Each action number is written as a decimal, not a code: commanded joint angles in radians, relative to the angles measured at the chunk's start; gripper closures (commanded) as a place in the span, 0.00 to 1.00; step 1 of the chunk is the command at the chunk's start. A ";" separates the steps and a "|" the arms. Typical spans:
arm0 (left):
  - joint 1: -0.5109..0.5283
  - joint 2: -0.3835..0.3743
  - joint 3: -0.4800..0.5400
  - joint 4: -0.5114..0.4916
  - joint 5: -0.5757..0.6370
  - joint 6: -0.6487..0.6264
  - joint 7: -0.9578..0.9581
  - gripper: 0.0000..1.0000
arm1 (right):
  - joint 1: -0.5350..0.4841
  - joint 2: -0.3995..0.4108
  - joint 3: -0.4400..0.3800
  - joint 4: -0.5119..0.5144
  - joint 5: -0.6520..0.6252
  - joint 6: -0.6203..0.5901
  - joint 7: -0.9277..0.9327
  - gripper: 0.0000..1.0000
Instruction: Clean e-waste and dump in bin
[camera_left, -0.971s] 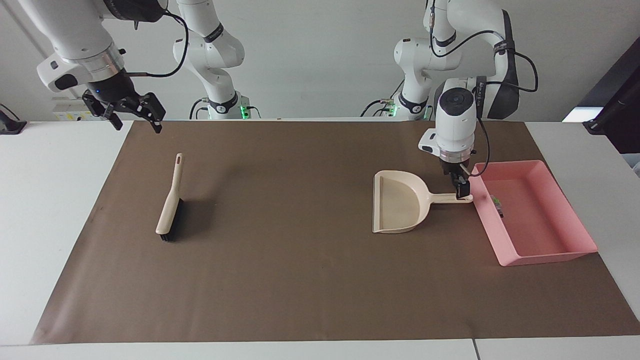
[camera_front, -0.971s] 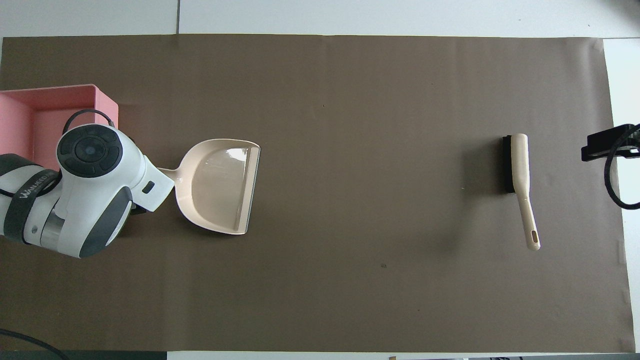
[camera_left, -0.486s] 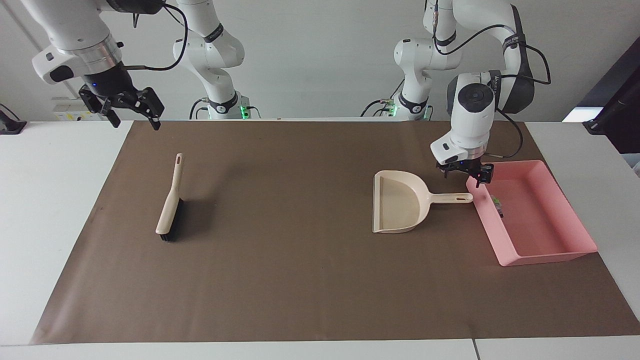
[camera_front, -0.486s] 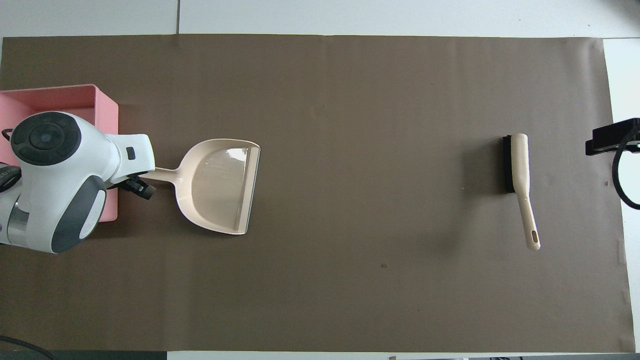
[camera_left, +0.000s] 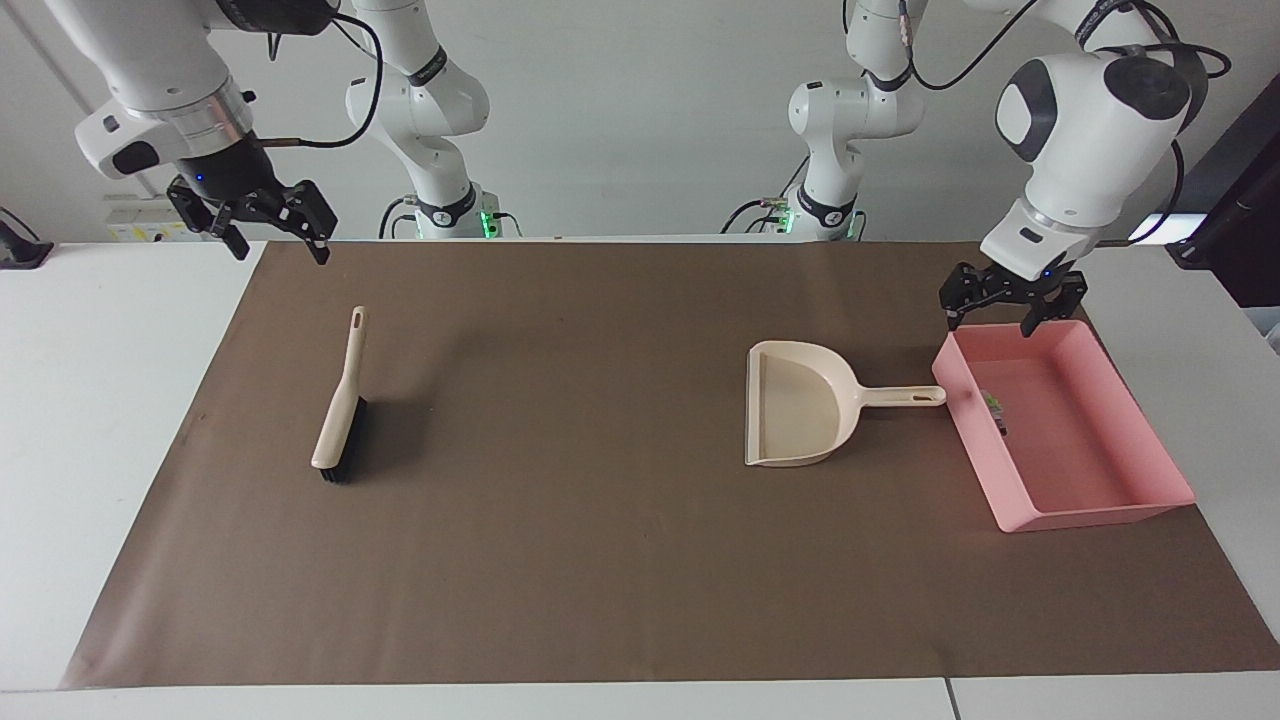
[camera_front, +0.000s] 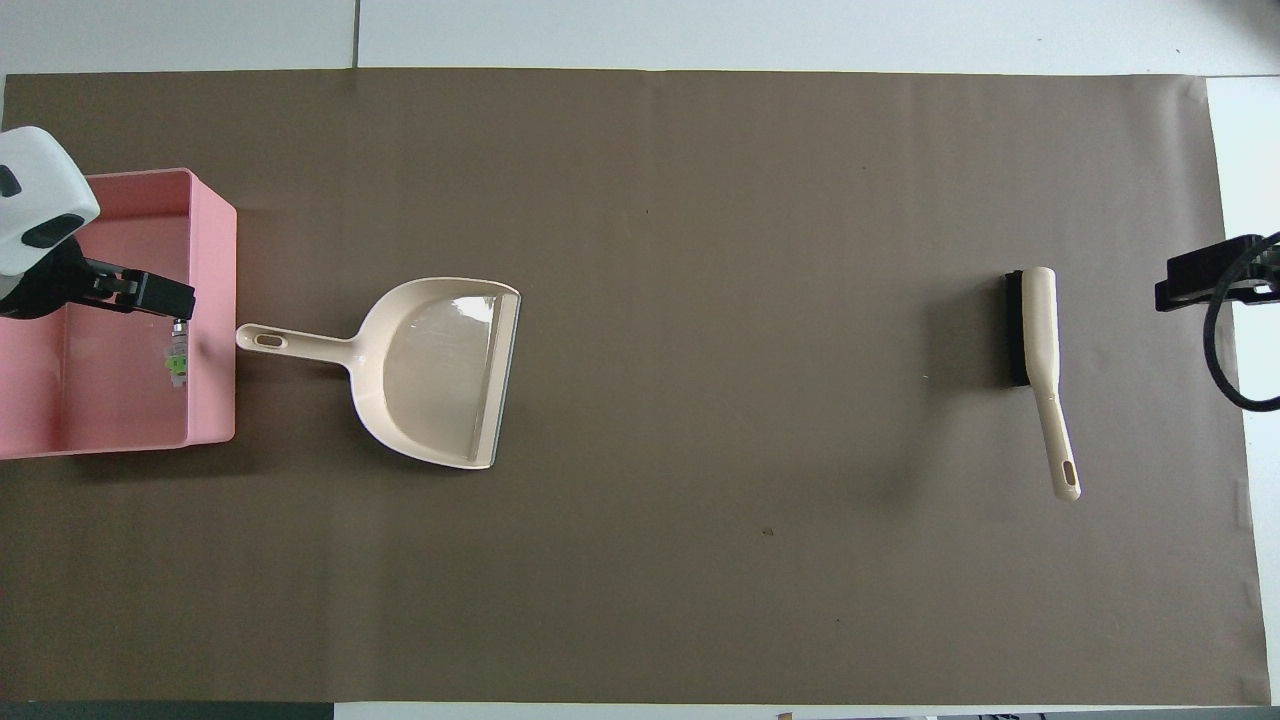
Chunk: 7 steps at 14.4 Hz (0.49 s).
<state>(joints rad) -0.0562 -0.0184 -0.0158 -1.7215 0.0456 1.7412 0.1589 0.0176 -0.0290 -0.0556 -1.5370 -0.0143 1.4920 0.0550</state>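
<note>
The left arm's fingers, spread and holding nothing, have let go of the dustpan handle and risen over the bin. Below them, against the bin's wall, lies the e-waste. The right arm's fingers, spread and empty, wait above the brush on the bench. The task looks finished.
</note>
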 joint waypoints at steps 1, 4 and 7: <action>0.001 0.017 -0.004 0.133 -0.045 -0.124 -0.027 0.02 | -0.015 0.001 0.003 0.001 0.014 -0.012 0.009 0.00; 0.003 0.043 -0.004 0.239 -0.073 -0.225 -0.029 0.02 | -0.015 0.001 0.003 0.001 0.014 -0.012 0.009 0.00; 0.003 0.058 -0.004 0.303 -0.072 -0.316 -0.026 0.02 | -0.015 0.000 0.003 0.001 0.014 -0.012 0.009 0.00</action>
<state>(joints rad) -0.0568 0.0014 -0.0188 -1.4883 -0.0131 1.4903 0.1431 0.0151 -0.0288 -0.0577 -1.5380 -0.0143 1.4915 0.0551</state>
